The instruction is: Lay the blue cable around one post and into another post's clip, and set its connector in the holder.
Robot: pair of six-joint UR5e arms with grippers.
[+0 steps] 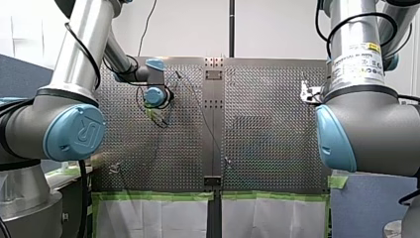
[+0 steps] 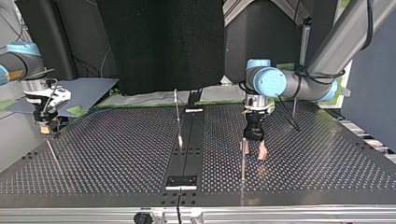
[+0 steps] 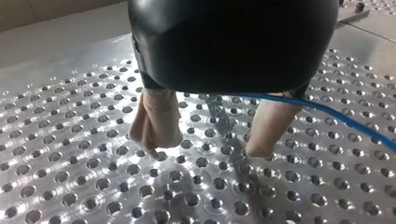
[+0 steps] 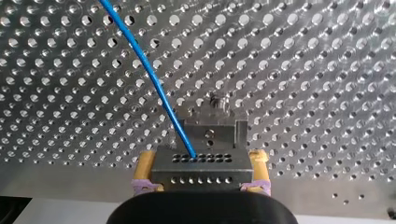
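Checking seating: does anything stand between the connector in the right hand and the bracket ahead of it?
Nothing visible: the connector, in my right hand, sits directly before the bracket; the blue cable runs down to its top.

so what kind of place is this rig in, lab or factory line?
Looks like a robotics lab bench, not a line: my left arm and my right arm over a perforated table edged with green tape, my right gripper holding the connector.

Robotics lab, perforated table, robot arm
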